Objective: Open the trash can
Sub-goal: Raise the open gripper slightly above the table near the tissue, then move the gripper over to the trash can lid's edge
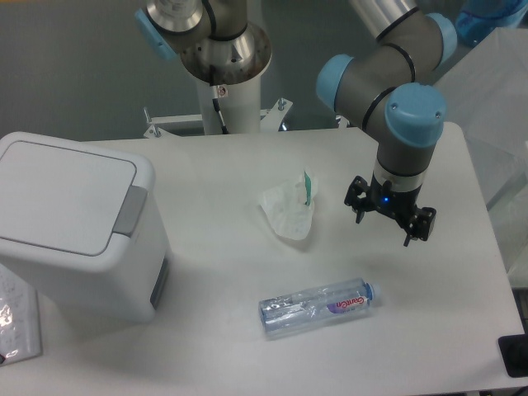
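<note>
the trash can (pixel 70 227) is sitting at the left side of the table (pixel 247 330), its flat white lid (pixel 58 194) lying closed and the grey push button (pixel 129 212) facing the middle of the table. the gripper (pixel 388 221) is hanging over the right part of the table, well apart from the can, with its two fingers spread apart and nothing between them. a crumpled white wrapper (pixel 289 210) is lying near the centre, and a clear plastic bottle (pixel 318 307) is lying on its side nearer the front edge, below the gripper.
</note>
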